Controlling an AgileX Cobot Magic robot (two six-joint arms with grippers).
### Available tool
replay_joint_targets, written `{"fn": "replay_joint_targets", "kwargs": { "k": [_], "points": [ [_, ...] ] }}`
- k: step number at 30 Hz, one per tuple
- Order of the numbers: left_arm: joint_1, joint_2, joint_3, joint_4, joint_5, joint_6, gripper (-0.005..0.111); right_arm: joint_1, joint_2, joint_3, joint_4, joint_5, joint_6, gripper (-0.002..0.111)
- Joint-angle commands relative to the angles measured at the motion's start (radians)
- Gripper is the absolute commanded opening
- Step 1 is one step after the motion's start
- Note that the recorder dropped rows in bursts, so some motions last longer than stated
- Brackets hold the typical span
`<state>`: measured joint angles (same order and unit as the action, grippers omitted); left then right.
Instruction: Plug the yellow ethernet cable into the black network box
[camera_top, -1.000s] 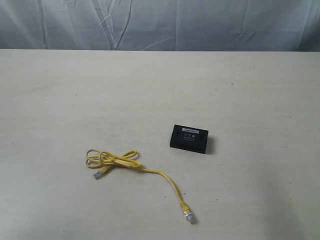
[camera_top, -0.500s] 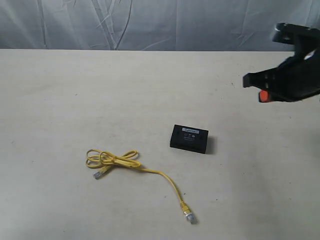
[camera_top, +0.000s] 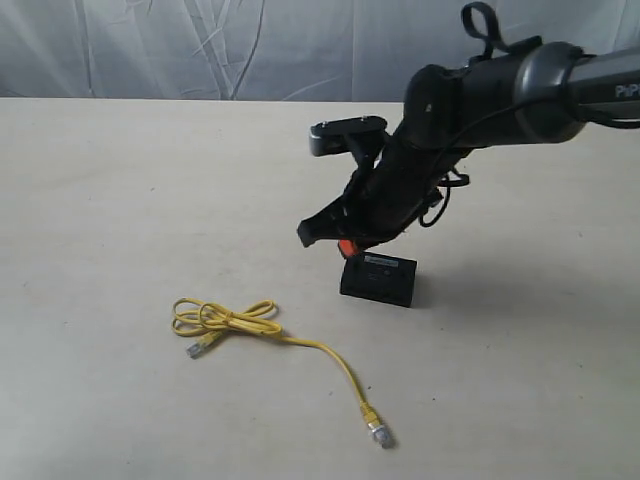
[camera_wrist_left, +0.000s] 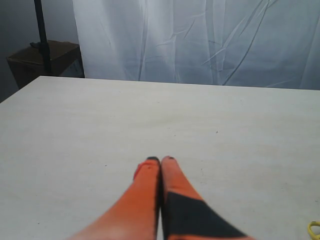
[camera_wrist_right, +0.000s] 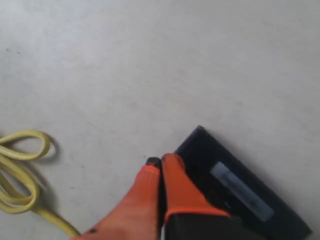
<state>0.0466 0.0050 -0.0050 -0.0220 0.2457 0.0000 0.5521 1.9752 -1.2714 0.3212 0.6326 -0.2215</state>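
My right claw (camera_wrist_right: 160, 162), fingers together and empty, hovers over a corner of the black network box (camera_top: 380, 277), likely to steady it; the yellow ethernet cable (camera_top: 300, 341) lies untouched nearby on the bench (camera_top: 120, 200), my left claw (camera_wrist_left: 160, 160) likewise closed.

1. The right arm (camera_top: 500, 85) reaches in from the far right, its dark forearm slanting down and leftward toward the middle of the scene.
2. The right gripper (camera_top: 322, 238) points down and to the left, its orange fingers (camera_wrist_right: 180, 192) pressed together (no gap shows between the tips).
3. The left gripper (camera_wrist_left: 160, 160) is held up above the table and points toward the far side, its fingers likewise closed tip to tip.
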Motion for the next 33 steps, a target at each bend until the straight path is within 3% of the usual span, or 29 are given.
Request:
{"fn": "replay_joint_targets", "kwargs": {
  "k": [1,7,15,33],
  "points": [
    [0.001,-0.005,0.005,0.0,-0.014,-0.006,0.0,0.027,0.051,-0.065,0.01,0.008,-0.004,-0.001],
    [0.001,-0.005,0.005,0.0,-0.014,-0.006,0.0,0.028,0.112,-0.097,0.012,0.016,-0.004,-0.001],
    [0.001,-0.005,0.005,0.0,-0.014,-0.006,0.0,0.026,0.126,-0.097,-0.143,0.03,0.064,-0.001],
    [0.001,-0.005,0.005,0.0,-0.014,-0.006,0.0,-0.023,0.079,-0.097,-0.111,0.053,0.093,-0.001]
  ]
}}
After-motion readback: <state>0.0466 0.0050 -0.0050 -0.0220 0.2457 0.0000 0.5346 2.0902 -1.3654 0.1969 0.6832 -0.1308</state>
